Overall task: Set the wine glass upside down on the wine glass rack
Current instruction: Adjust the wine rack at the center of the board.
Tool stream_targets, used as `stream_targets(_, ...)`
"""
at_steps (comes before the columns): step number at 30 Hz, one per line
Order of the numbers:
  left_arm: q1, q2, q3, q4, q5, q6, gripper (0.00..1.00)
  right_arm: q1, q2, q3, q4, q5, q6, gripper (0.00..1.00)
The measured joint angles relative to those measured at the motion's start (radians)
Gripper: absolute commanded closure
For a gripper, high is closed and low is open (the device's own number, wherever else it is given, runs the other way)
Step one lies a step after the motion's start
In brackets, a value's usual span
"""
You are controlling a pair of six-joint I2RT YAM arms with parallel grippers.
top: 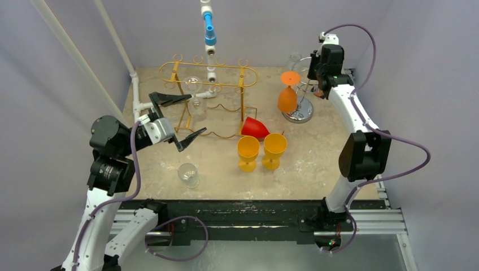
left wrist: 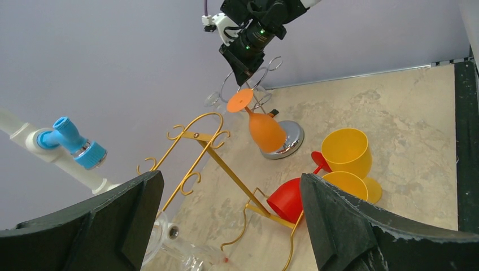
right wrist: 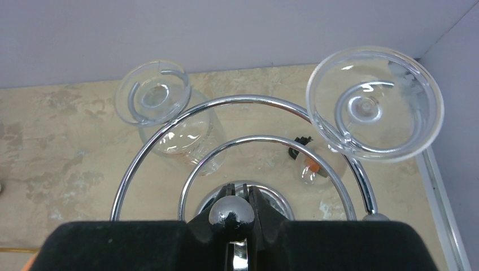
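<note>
**Wine glass rack held at its top knob; left arm free**

Orange plastic wine glass (top: 287,99) hangs bowl-down on the chrome wire rack (top: 302,116), two o'clock on the table. The right gripper (right wrist: 238,197) is clenched on the chrome ball knob (right wrist: 230,213) at the rack's top, apparently turning it. The left gripper (top: 197,114) hovers released, jaws wide, by the gold wire rack (top: 226,84) at eleven o'clock.

Judgement: which glass comes next is unclear. The small clear glass (top: 188,174), upright at seven o'clock, looks likeliest, and it would need inverting.

Two yellow goblets (top: 248,151) and a tipped red glass (top: 255,128) sit mid-table.

Surface: mottled beige tabletop (top: 322,164). Room: lavender walls (top: 429,56), white pipe with blue fitting (top: 209,28) at twelve.
</note>
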Motion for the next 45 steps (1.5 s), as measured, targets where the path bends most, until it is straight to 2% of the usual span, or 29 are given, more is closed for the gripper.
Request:
stream_targets(15,0.000,-0.021,0.000,-0.003,-0.002,0.000,0.00,0.135,-0.002,-0.011,0.005,0.339,0.131,1.00)
stream_targets(45,0.000,-0.027,0.000,-0.002,-0.003,0.000,0.00,0.189,-0.050,-0.095,0.044,0.636,0.198,1.00)
